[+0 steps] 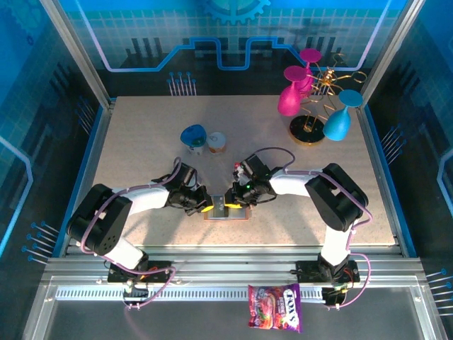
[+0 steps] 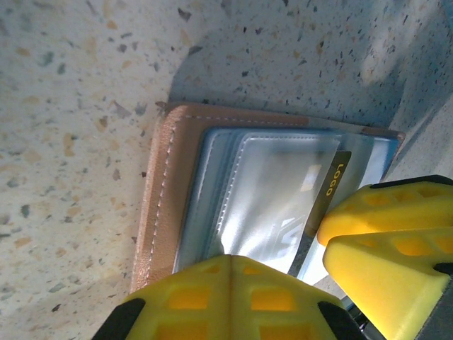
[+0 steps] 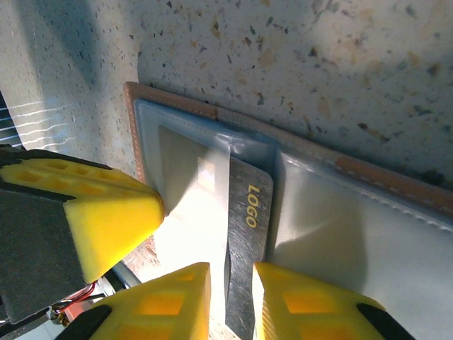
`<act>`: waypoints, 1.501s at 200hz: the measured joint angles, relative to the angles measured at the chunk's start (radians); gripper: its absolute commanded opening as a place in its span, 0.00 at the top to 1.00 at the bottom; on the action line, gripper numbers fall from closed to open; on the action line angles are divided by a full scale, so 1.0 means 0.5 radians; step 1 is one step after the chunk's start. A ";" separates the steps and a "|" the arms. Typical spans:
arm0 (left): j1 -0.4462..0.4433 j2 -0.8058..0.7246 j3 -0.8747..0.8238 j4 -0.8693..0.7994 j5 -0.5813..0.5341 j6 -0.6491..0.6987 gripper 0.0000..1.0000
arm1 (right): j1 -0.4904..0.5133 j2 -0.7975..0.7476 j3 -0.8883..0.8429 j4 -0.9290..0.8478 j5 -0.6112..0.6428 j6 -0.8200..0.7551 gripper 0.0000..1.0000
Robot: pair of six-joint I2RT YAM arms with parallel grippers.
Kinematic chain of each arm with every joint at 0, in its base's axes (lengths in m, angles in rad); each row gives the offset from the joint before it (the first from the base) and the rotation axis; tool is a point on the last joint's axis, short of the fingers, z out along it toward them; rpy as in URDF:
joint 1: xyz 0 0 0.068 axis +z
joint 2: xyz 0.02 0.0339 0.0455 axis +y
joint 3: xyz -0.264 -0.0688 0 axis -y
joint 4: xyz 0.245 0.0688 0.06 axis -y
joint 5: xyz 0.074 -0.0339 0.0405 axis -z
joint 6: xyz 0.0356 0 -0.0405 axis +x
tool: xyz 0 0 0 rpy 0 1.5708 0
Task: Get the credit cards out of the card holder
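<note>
Low and centre in the overhead view, I see my left gripper (image 1: 203, 205) with its yellow fingers pressed together, tips down on the clear sleeve (image 2: 276, 198) of the open card holder (image 2: 159, 191). Just right of it, my right gripper (image 3: 232, 273) straddles a dark credit card (image 3: 249, 205) marked LOGO, partly out of the holder.

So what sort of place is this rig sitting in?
Probably a staged robot test cell: a speckled tabletop fenced by aluminium rails, a blue backdrop printed with gear and circuit lines, and pink and teal glasses on a gold stand.
</note>
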 measured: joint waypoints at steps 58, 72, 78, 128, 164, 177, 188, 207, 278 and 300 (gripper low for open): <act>0.000 0.004 0.014 -0.021 -0.001 0.036 0.95 | -0.001 0.000 -0.003 0.002 0.001 -0.001 0.76; 0.000 0.004 0.015 -0.026 -0.001 0.036 0.95 | -0.001 -0.001 -0.018 0.017 0.000 0.000 0.76; 0.000 0.004 0.018 -0.031 -0.001 0.036 0.95 | -0.001 -0.001 -0.024 0.026 -0.001 0.007 0.76; 0.000 0.013 0.030 -0.045 -0.001 0.037 0.95 | -0.005 -0.080 -0.096 0.073 0.001 0.047 0.76; 0.000 0.014 0.030 -0.045 -0.001 0.036 0.95 | -0.011 -0.106 -0.126 0.128 -0.001 0.076 0.77; 0.000 0.014 0.030 -0.045 -0.001 0.036 0.96 | -0.013 -0.106 -0.158 0.163 -0.002 0.091 0.77; 0.000 0.014 0.030 -0.045 0.000 0.037 0.96 | -0.013 -0.106 -0.185 0.179 -0.007 0.106 0.77; 0.000 0.014 0.030 -0.045 0.000 0.037 0.96 | -0.013 -0.101 -0.213 0.207 -0.010 0.131 0.77; 0.000 0.017 0.034 -0.051 0.000 0.037 0.96 | -0.013 -0.039 -0.220 0.329 -0.063 0.180 0.78; 0.000 0.017 0.034 -0.051 0.000 0.037 0.96 | -0.014 -0.030 -0.225 0.358 -0.071 0.190 0.80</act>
